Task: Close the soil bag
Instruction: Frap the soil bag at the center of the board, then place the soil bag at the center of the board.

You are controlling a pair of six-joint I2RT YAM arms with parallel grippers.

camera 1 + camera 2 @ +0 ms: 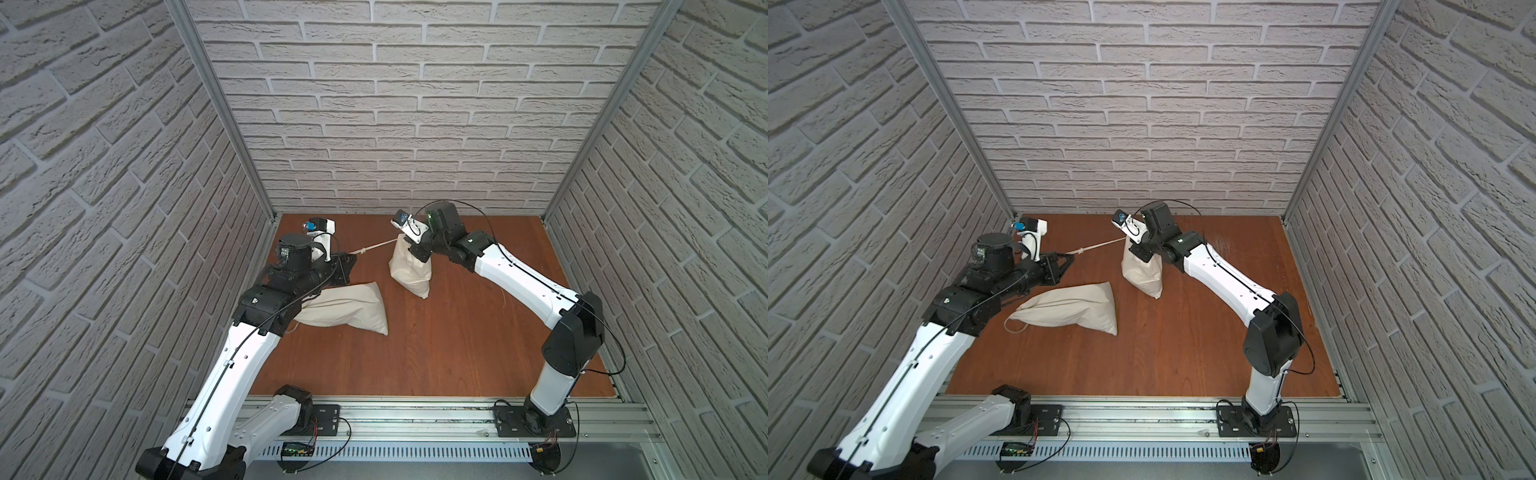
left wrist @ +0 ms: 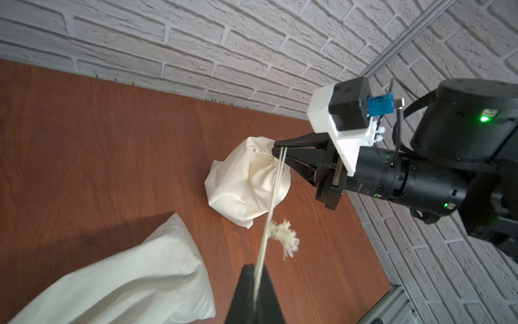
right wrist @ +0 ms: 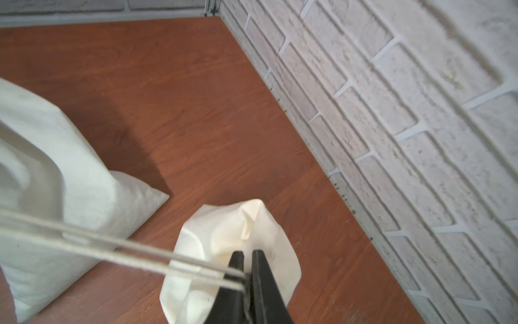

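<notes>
Soil bag (image 1: 409,270): plain cream cloth, no print
Drawstring (image 1: 376,245): pale beige, two strands; frayed tassel (image 2: 284,234) the same shade
Second bag (image 1: 345,309), toward the bench's left edge: plain off-white, unprinted
Bench (image 1: 457,332): red-brown, wood-grain pattern with fine darker streaks
Walls (image 1: 395,104): grey-white brick pattern, lighter mortar lines
Left arm (image 1: 232,374), right arm (image 1: 519,274): white shells, black joints, thin black cables
Left gripper (image 2: 253,269), right gripper (image 2: 276,144): matt black
Connector (image 2: 379,105) on the right wrist camera: bright blue; mount white and black
Indicator light (image 2: 484,118): green
Frame rail (image 1: 415,419) at the bench's near edge: silver
</notes>
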